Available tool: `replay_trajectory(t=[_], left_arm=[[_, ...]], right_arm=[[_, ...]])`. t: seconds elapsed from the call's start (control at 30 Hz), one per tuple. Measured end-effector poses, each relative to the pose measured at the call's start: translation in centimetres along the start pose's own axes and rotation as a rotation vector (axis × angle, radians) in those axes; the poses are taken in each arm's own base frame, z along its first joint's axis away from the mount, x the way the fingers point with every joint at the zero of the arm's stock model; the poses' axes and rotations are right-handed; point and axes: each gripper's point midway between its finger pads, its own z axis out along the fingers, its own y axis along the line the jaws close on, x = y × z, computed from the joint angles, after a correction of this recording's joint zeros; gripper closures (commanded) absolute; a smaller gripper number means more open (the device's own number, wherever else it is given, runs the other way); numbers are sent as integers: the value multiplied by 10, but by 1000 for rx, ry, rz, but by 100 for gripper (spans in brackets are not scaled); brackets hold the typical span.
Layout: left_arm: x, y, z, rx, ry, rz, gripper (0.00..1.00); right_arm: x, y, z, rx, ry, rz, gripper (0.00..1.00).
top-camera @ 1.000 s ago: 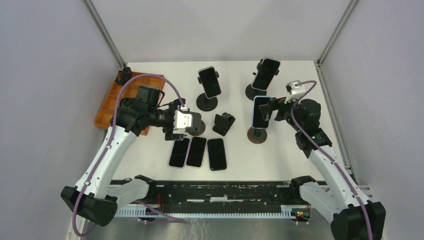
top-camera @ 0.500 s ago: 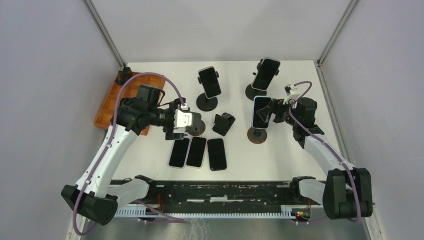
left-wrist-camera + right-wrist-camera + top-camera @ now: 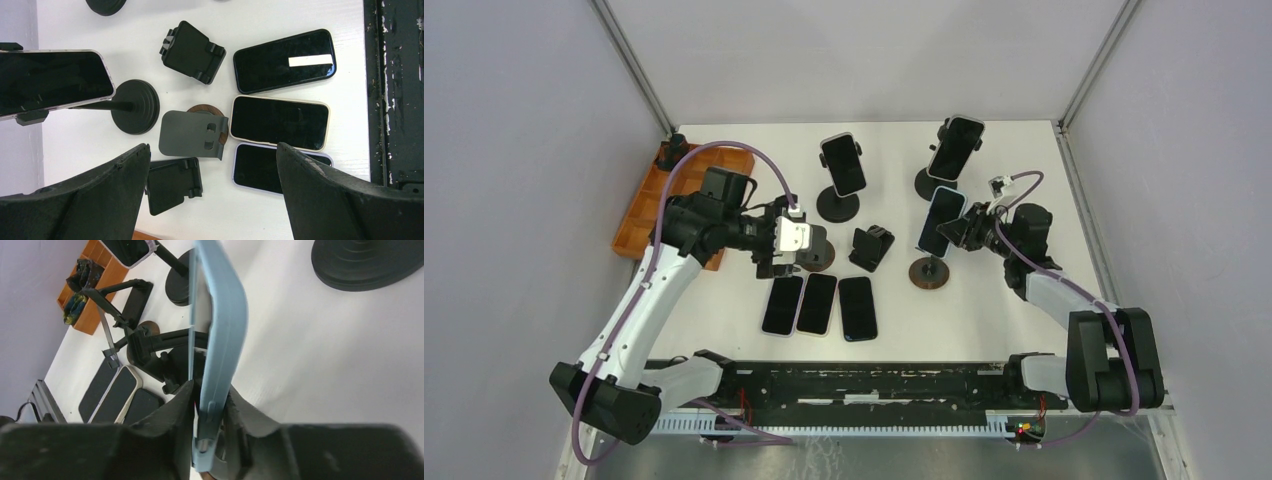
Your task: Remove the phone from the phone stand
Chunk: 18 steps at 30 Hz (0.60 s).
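The phone [image 3: 941, 221] in a light blue case stands tilted on the phone stand [image 3: 929, 272], which has a round brown base. My right gripper [image 3: 964, 228] is shut on the phone's right edge. In the right wrist view the blue phone [image 3: 220, 340] is pinched edge-on between both fingers [image 3: 170, 420] of that gripper [image 3: 210, 410], with the stand's black clamp arm [image 3: 160, 347] right behind it. My left gripper [image 3: 789, 245] hangs open and holds nothing. It is over an empty grey stand [image 3: 192, 134], which shows between the spread fingers of the gripper [image 3: 212, 150].
Three phones [image 3: 817, 303] lie flat side by side in front of the left gripper. Two more phones [image 3: 843, 165] [image 3: 955, 147] sit on black stands at the back. A small black stand [image 3: 872, 247] is mid-table. An orange tray [image 3: 639, 220] lies at the left edge.
My right gripper has closed from wide open onto the blue phone. The phone now leans right and its stand's base has shifted slightly left. The left arm has barely moved.
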Motion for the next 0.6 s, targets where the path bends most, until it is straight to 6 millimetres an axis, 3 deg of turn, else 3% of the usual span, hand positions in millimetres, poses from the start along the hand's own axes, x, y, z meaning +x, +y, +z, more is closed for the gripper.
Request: replay_trajectory(t=[0.27,0.37,0.6], left_arm=[[1,-2,0,13,2,-11,0],[0,-4,1,20,-5,-25,0],[-13,-8,8,42,-75,-218,0]], right_arm=[[1,15,1,-60,1,30,99],[0,25,-1,-78,-1,27,100],[-30,91,-16,-256,-102,8,100]])
